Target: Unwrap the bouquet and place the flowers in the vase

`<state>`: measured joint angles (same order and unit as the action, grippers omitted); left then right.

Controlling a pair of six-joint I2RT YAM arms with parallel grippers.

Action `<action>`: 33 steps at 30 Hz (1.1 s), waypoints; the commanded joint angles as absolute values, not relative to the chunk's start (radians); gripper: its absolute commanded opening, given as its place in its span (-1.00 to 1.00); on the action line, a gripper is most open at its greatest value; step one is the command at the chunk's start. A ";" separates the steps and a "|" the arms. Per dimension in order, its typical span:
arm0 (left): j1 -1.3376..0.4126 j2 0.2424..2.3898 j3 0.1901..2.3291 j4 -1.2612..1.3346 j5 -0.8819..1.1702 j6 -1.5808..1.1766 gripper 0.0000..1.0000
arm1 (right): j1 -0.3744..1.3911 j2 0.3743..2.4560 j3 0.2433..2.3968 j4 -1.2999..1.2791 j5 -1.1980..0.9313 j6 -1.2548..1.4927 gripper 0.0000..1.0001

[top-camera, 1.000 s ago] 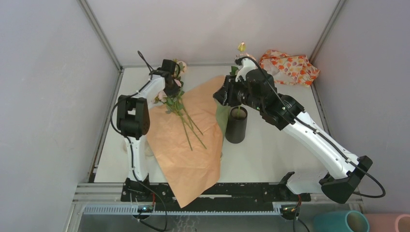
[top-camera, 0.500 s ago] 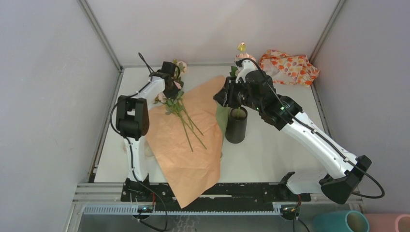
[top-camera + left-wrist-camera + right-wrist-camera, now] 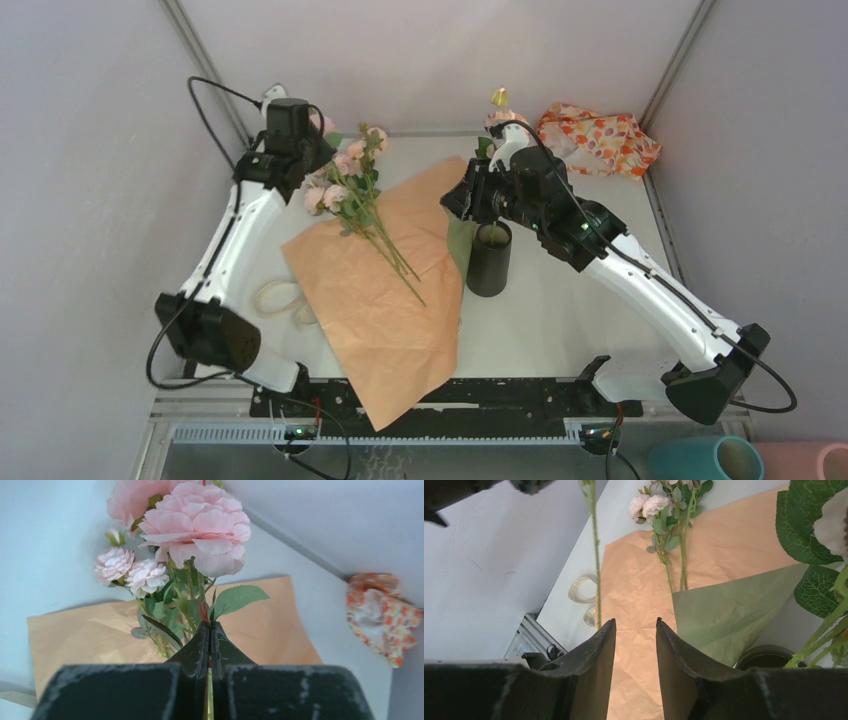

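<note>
My left gripper [image 3: 312, 158] [image 3: 209, 625] is shut on the green stem of a pink rose [image 3: 200, 525], whose head stands past the fingertips. In the right wrist view that stem [image 3: 594, 555] hangs above the paper. More roses [image 3: 345, 185] [image 3: 649, 502] lie with their stems on the opened orange-brown paper [image 3: 380, 310], and a sage-green sheet [image 3: 724, 610] lies beside it. The black vase [image 3: 488, 258] [image 3: 769, 656] holds a leafy flower [image 3: 498, 97] [image 3: 804, 525]. My right gripper [image 3: 458, 203] [image 3: 635, 622] hovers open just left of the vase with nothing between its fingers.
A cream ribbon [image 3: 280, 297] lies left of the paper. An orange-and-white patterned cloth [image 3: 598, 138] [image 3: 382, 615] sits at the back right corner. Teal [image 3: 700, 460] and pink [image 3: 820, 462] cylinders stand off the table at the front right. Grey walls enclose three sides.
My left gripper has shut on a rose stem. The left arm has swung out and up to the back left, raising the rose. The paper has stayed about where it was. The right arm has barely moved.
</note>
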<state>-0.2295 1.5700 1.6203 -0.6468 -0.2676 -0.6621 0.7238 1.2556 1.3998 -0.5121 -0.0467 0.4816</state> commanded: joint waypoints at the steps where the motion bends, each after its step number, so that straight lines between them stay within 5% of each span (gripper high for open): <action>1: -0.240 1.436 1.556 -0.560 -0.277 -0.598 -1.00 | 0.734 1.225 1.405 -0.460 -0.058 0.484 -0.12; 12: -0.524 1.213 1.463 -0.075 -0.402 -0.283 -1.00 | 0.737 1.130 1.348 -0.445 0.040 0.476 -0.13; 26: -0.879 1.212 1.418 0.524 -0.502 0.117 -1.00 | 0.761 0.848 1.246 -0.390 0.409 0.432 -0.12; 33: -0.927 1.289 1.453 0.577 -0.502 0.141 -1.00 | 0.733 0.787 1.246 -0.338 0.248 0.389 0.05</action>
